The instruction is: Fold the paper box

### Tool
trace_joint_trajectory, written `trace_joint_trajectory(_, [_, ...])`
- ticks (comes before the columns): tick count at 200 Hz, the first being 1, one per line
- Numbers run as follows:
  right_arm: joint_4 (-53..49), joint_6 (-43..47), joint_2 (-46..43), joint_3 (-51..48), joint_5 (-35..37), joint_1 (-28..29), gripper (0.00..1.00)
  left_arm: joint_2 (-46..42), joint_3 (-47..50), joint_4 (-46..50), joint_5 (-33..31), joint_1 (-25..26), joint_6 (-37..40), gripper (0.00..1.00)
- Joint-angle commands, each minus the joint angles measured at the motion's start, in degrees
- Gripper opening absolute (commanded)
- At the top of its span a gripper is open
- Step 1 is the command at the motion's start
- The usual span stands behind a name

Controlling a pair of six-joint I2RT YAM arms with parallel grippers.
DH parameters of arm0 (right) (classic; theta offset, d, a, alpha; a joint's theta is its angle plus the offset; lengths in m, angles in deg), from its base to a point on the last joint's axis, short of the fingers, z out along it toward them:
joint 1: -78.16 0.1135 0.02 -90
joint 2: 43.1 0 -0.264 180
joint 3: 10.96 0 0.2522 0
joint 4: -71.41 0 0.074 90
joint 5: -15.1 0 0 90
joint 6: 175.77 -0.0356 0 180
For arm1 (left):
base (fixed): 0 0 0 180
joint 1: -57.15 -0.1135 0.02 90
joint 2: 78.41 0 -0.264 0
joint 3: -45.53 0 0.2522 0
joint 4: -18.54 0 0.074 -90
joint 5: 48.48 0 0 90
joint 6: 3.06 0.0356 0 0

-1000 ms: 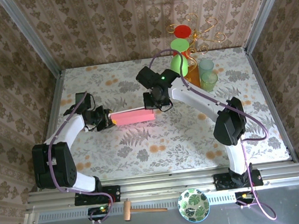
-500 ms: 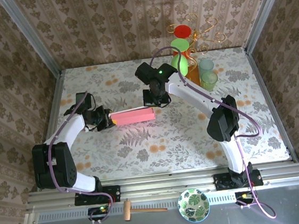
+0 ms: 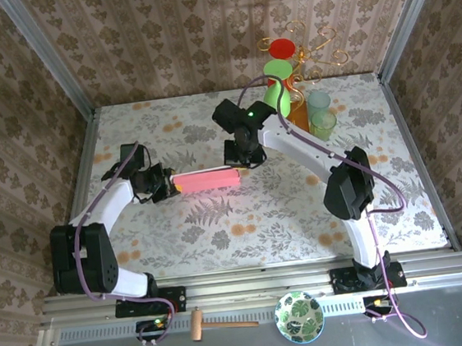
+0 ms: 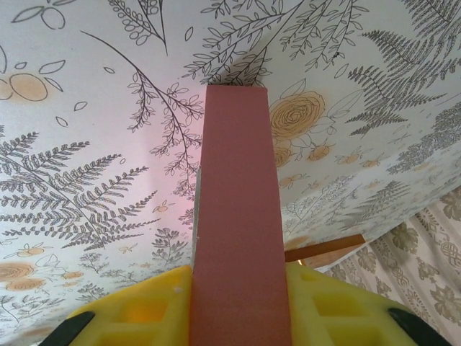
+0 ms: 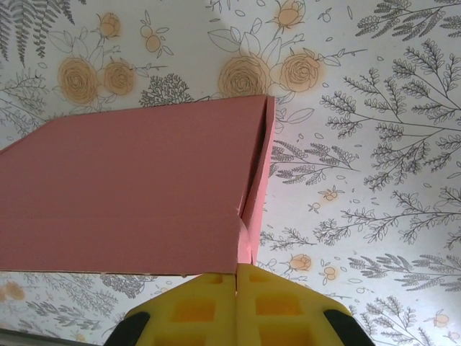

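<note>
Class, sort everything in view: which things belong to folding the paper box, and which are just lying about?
Belong to the job: paper box, left fingers, right fingers.
Lying about: wooden mallet, leaf-patterned bowl, cup rack, two pale tumblers.

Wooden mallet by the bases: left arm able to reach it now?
Probably not. The wooden mallet lies off the table, behind the bases, while the left end effector is shut on the paper box, pointing away. It would have to let go and fold back over its base.
</note>
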Motion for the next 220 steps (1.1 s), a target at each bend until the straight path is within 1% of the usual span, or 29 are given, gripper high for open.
trace_joint_trajectory(1, [3.63,-2.49,-2.85,-6.26,-0.97,0.62,0.0,0.14,1.71,0.2,-3.13,0.03,-8.58,0.19])
trace_joint_trajectory(25, [6.05,-2.7,-4.55,-9.88,-0.77,0.61,0.0,0.14,2.18,-0.17,-2.79,-0.2,-8.94,0.16])
trace_joint_trajectory(44, [10.08,-3.05,-6.51,-13.98,-0.76,0.53,0.0,0.14,2.64,-0.74,-2.46,-0.52,-9.58,0.16])
trace_joint_trajectory(88, [16.34,-0.26,-9.37,-20.65,-1.04,0.52,0.0,0.44,2.14,-0.47,-1.84,-2.21,-9.63,0.14])
trace_joint_trajectory(111, [14.76,0.15,-8.81,-19.89,-1.5,0.39,0.0,1.06,0.61,2.24,-1.52,-3.25,-7.74,0.13])
trace_joint_trajectory(125, [12.41,-0.3,-8.2,-17.39,-2.34,0.11,0.0,1.58,-0.53,4.63,-1.54,-3.82,-5.88,0.13])
trace_joint_trajectory(147, [8.64,-1.1,-7.78,-13.25,-2.2,-0.34,0.0,2.38,-1.4,5.65,-1.19,-4.16,-4.35,0.12])
trace_joint_trajectory(155, [7.26,-1.09,-7.46,-11.7,-2.33,-0.63,0.0,2.41,-1.38,5.68,-1.12,-4.14,-4.33,0.11])
trace_joint_trajectory(168, [4.85,-0.78,-6.63,-9.79,-3.32,-1.11,0.0,2.27,-1.0,5.6,-1.01,-4.09,-4.71,0.06])
trace_joint_trajectory(177, [4.16,-0.53,-6.53,-9.17,-3.98,-1.32,0.0,1.88,-0.4,4.83,-1.16,-4.02,-5.56,0.04])
trace_joint_trajectory(201, [4.69,0.95,-7.54,-10.62,-5.8,-1.32,0.0,1.29,0.9,2.21,-1.61,-4.02,-7.93,0.04])
trace_joint_trajectory(220, [8.25,1.87,-9.12,-15.65,-6.97,-1.16,0.0,1.36,1.3,0.67,-1.51,-4.02,-8.88,0.02])
